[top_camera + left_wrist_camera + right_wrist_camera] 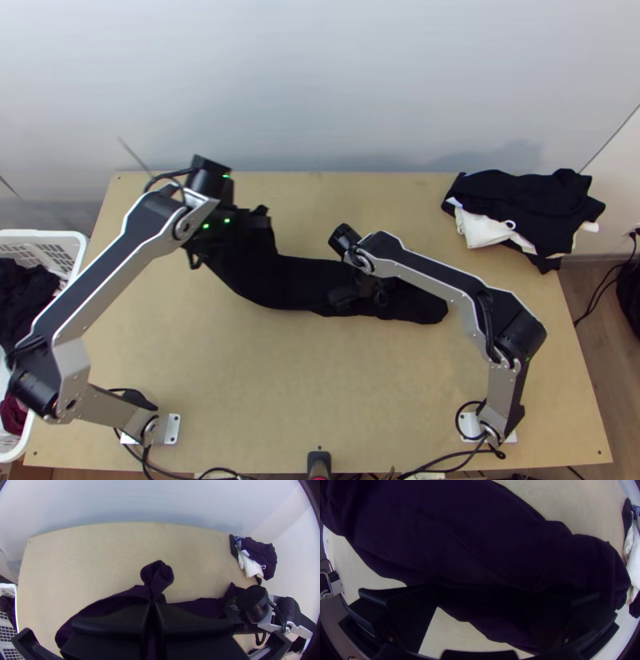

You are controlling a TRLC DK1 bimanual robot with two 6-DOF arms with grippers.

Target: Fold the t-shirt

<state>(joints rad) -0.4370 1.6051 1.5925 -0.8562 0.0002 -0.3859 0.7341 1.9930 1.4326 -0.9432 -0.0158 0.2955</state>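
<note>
The black cloth t-shirt (300,284) lay across the middle of the light wooden table (264,384) in a long, narrow, gathered strip; I could not tell how many layers it had. The left gripper (254,220), black with broad flat fingers, was pinched together on one end, and a rounded bunch of cloth stuck out past its tips. The matching right gripper (362,300) was over the strip near its other end, its black fingers (410,620) spread wide, with cloth between them.

At the table's far right corner was a rumpled pile of black and white clothes (532,200), bearing a small white ring (510,224) and a little pale patch (245,552), too small to tell if it was a label. A white plastic lattice basket (80,240) holding dark clothes (24,296) stood beside the left edge.
</note>
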